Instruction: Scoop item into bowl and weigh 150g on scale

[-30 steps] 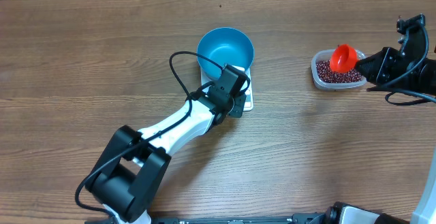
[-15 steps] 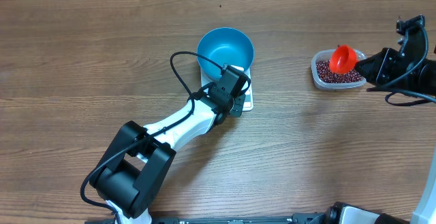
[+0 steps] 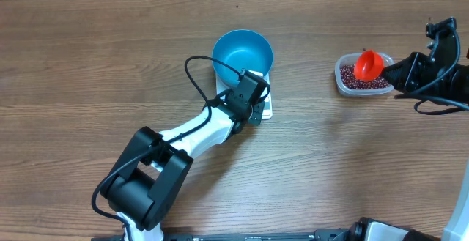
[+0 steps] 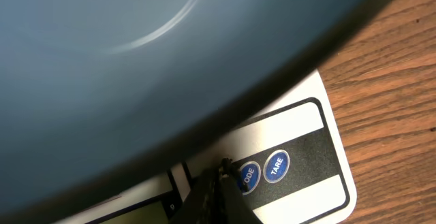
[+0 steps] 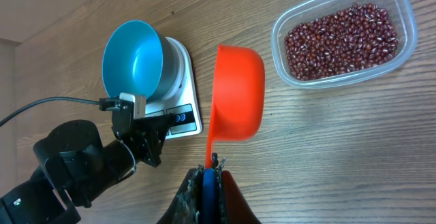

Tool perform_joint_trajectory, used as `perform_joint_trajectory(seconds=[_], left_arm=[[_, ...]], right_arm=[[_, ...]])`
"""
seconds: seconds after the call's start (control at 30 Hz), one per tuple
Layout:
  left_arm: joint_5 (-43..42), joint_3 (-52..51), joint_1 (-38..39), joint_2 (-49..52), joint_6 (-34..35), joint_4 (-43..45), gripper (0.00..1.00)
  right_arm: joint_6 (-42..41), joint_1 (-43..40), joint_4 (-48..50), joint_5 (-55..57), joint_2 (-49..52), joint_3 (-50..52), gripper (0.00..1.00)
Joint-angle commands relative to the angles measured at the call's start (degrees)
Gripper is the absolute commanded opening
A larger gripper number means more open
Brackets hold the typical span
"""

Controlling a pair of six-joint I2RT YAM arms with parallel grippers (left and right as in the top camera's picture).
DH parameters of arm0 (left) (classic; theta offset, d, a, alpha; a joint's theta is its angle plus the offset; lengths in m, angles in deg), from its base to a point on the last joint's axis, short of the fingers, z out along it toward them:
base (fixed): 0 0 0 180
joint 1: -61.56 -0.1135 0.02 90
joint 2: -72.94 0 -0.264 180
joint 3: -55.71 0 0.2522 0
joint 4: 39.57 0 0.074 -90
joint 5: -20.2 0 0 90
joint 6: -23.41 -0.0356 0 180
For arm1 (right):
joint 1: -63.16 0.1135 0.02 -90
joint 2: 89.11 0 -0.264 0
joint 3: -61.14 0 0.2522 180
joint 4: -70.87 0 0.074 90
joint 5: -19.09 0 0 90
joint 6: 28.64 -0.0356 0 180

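Bowl (image 4: 136, 60) blurred, cropped, scale (image 4: 303, 161) apparently partly hidden beneath it

**Lettering on the small flat white rectangular digital kitchen scale (image 4: 289, 125), left wrist view.**

Two round blue buttons sit side by side on the black label panel (image 4: 310, 157) along one edge of the scale, each printed in white capitals. The button nearer the scale's corner (image 4: 276, 166) reads "TARE". Its neighbour (image 4: 247, 176) shows "ODE", and the first letter at its covered rim cannot be read. In the right wrist view the same two buttons (image 5: 179, 118) appear only as blue dots, too small to read. The overhead view yields no legible lettering.
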Motion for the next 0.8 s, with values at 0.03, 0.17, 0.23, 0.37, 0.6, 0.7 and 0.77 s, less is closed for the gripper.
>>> perform_joint_trajectory(seconds=[0.03, 0.17, 0.23, 0.37, 0.6, 0.7, 0.77], left_arm=[[0.68, -0.33, 0.42, 0.57, -0.09, 0.15, 0.04], [0.44, -0.35, 0.44, 0.59, -0.52, 0.20, 0.04], [0.44, -0.35, 0.44, 0.61, -0.52, 0.20, 0.04], [0.35, -0.35, 0.42, 1.09, -0.52, 0.26, 0.04], [-1.05, -0.35, 0.42, 1.46, -1.79, 0.66, 0.04], [-1.05, -0.35, 0.42, 1.46, -1.79, 0.09, 0.04], [-1.05, -0.35, 0.42, 1.46, -1.79, -0.48, 0.04]], right_arm=[[0.44, -0.24, 0.22, -0.33, -0.20, -0.35, 0.04], [0.44, -0.24, 0.17, -0.33, -0.20, -0.35, 0.04], [0.44, -0.24, 0.09, -0.33, -0.20, -0.35, 0.04], [0.44, -0.24, 0.09, -0.33, -0.20, -0.35, 0.04], [0.44, -0.24, -0.09, -0.33, -0.20, -0.35, 0.04], [0.44, -0.24, -0.11, -0.33, -0.20, -0.35, 0.04], [0.44, -0.24, -0.11, -0.33, -0.20, -0.35, 0.04]])
